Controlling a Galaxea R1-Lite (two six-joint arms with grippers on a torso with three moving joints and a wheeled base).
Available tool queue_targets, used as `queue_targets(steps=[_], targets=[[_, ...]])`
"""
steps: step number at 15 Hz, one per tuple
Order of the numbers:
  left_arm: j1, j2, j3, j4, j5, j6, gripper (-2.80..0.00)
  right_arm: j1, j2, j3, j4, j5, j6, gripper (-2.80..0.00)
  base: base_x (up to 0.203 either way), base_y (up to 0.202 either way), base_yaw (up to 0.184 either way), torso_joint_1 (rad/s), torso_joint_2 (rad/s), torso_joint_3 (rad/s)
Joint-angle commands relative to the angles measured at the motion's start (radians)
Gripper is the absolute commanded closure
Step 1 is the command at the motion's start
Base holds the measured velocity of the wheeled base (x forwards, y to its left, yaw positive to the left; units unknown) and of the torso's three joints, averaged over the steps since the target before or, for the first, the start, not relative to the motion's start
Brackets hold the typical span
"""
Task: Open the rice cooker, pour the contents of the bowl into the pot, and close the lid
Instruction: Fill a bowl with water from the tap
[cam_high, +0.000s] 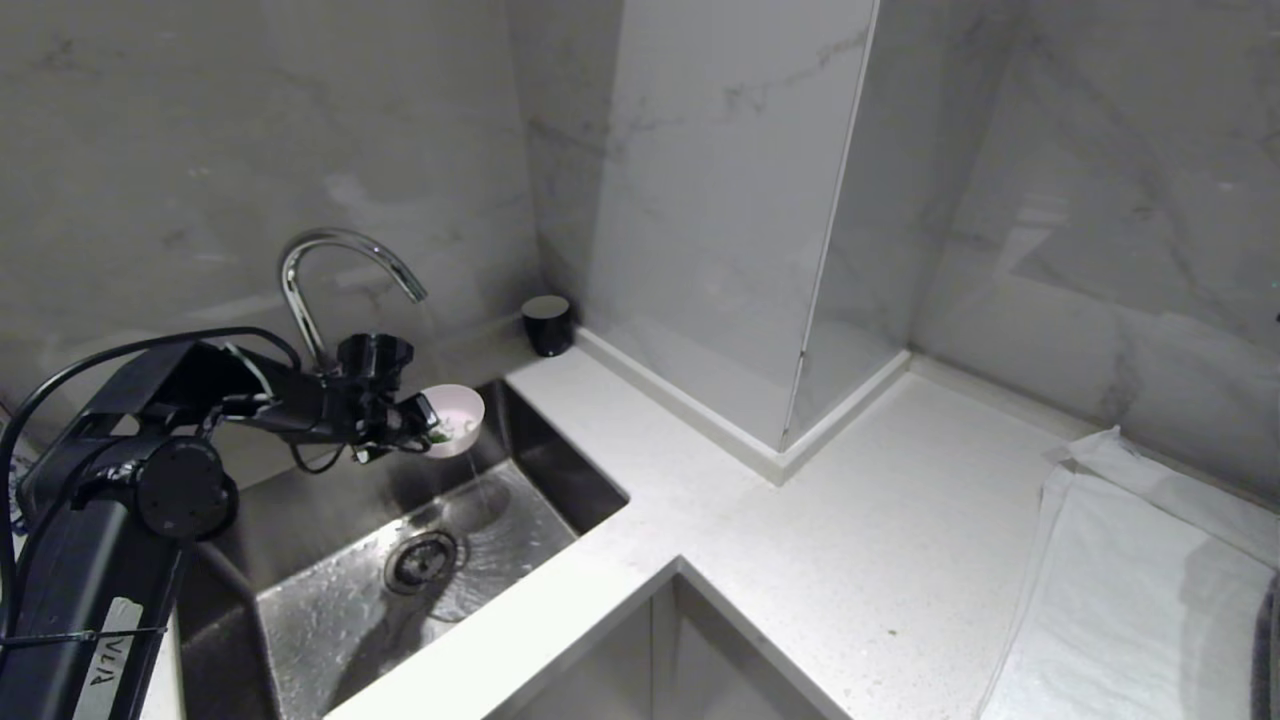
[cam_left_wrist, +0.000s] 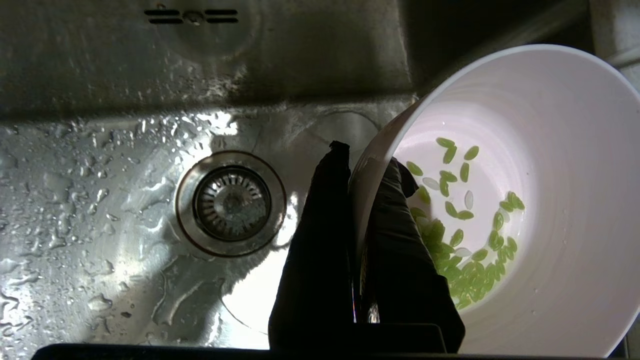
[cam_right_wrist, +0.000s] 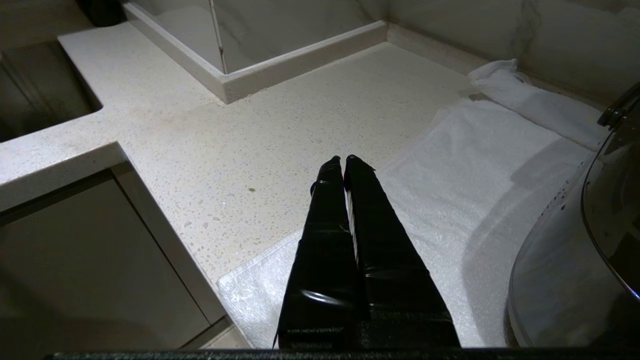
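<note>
- Over the steel sink, wet and with its drain below, the left tool is clamped on the bowl, one finger inside the rim and one outside; the bowl is tilted on its side.
- Contents of the bowl, green grains, lie gathered in the lower part of the white inside.
- Rice cooker: only partly in view. Judged: opening, pouring and closing all remain; only the bowl is in hand.
- Right tool is clenched on nothing, parked above the table and a white towel.
- Around: tap arching above the bowl, rice cooker at the towel's edge, dark cup in the corner.
- Risk, judged: a tilted bowl could shed grains into the sink.
</note>
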Motion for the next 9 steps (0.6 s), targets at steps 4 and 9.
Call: queue_targets(steps=[4,9], targets=[[-0.008,0.027,-0.082,0.029,0.011,-0.005,0.00,-0.001,0.000,0.000,0.001,0.001,0.000,0.00,0.000,0.000,0.000,0.000,0.00,0.000],[-0.006,0.046,-0.124,0.069,0.029,-0.030,0.00,0.000,0.000,0.000,0.001,0.001,0.000,0.00,0.000,0.000,0.000,0.000,0.00,0.000]])
